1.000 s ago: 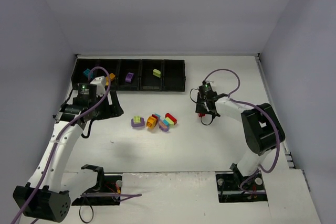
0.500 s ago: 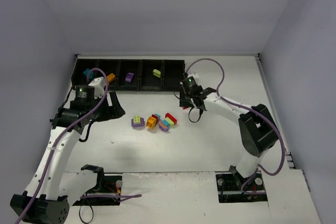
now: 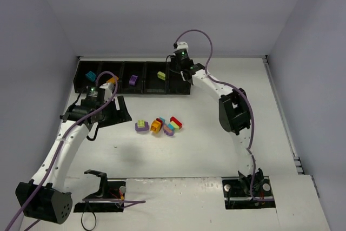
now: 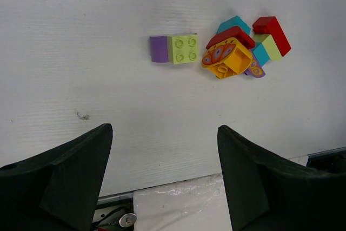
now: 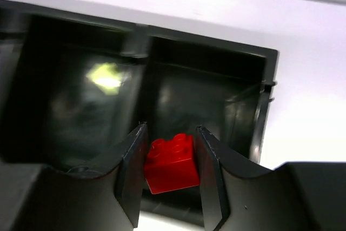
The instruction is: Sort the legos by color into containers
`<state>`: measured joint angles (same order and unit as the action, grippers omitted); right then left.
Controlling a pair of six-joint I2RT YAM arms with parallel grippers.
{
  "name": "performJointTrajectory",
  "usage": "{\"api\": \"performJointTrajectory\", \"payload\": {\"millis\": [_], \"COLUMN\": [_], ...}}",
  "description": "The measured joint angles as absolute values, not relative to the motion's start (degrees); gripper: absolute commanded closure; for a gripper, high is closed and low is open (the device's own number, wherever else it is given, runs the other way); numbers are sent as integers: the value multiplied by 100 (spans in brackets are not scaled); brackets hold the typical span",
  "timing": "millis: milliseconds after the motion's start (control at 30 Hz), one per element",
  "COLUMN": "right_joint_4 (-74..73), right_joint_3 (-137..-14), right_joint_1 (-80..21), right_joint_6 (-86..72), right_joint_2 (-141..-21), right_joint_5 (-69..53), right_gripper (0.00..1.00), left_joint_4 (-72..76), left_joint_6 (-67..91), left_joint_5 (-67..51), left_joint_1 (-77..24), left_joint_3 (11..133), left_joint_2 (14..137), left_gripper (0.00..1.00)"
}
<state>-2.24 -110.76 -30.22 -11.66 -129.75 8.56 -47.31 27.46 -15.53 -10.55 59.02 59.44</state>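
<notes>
Here the right gripper [image 5: 170, 143] has its jaws pressed onto the two sides of a red brick [image 5: 173, 169], hanging over the end bin of the containers [image 3: 141, 92], the black row along the table's far edge. The four bins leftward hold a teal [image 3: 91, 75], an orange [image 3: 112, 79], a purple [image 3: 133, 79] and a lime brick [image 3: 161, 74], so this last bin looks meant for red.

To drop it well, I would keep the brick past the near wall, over the bin's floor, lower a little, then part the jaws without swinging, so it cannot bounce into the lime bin beside it.

The left gripper [image 4: 165, 171] is spread wide and holds nothing, above bare table towards the left edge. Beyond it, mid-table, lie a lime-and-purple pair [image 4: 174, 49] and the clustered legos [image 4: 238, 52].

The right wrist view is blurred, with the lime brick only a smear. From above, the wrist covers the end bin, so its floor is unseen. Which clustered bricks are joined is unclear.
</notes>
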Motion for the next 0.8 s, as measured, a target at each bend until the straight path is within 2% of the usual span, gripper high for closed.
{"api": "performJointTrajectory", "payload": {"millis": [33, 67, 133, 233, 267, 467, 667, 800], "right_joint_4": [-226, -294, -340, -364, -377, -325, -235, -78], "right_joint_3": [-11113, -11207, -11476, -11644, -11660, -11533, -10138, -8952], "right_joint_1": [-2991, -2934, -2805, -2733, -2738, -2821, -2827, -2834], "right_joint_6": [-1160, -1138, -1066, -965, -919, -563, -456, -473], "right_joint_2": [-13058, -13225, -13587, -13804, -13804, -13557, -12261, -10982], "right_joint_5": [856, 840, 788, 668, 642, 447, -54, -336], "right_gripper": [85, 75, 67, 47, 45, 41, 40, 39], "left_joint_4": [-4731, -4722, -4674, -4571, -4554, -4333, -3918, -3822], "left_joint_6": [2783, 2821, 2912, 3026, 3050, 3068, 2862, 2740], "left_joint_5": [-1535, -1516, -1490, -1479, -1481, -1507, -1800, -1839], "left_joint_1": [-1055, -1057, -1076, -1083, -1083, -1083, -1083, -1184], "left_joint_3": [5902, 5896, 5854, 5754, 5730, 5708, 5708, 5813], "left_joint_2": [6049, 6073, 6069, 6066, 6075, 6217, 6587, 7199], "left_gripper": [29, 29, 29, 29, 28, 28, 29, 29]}}
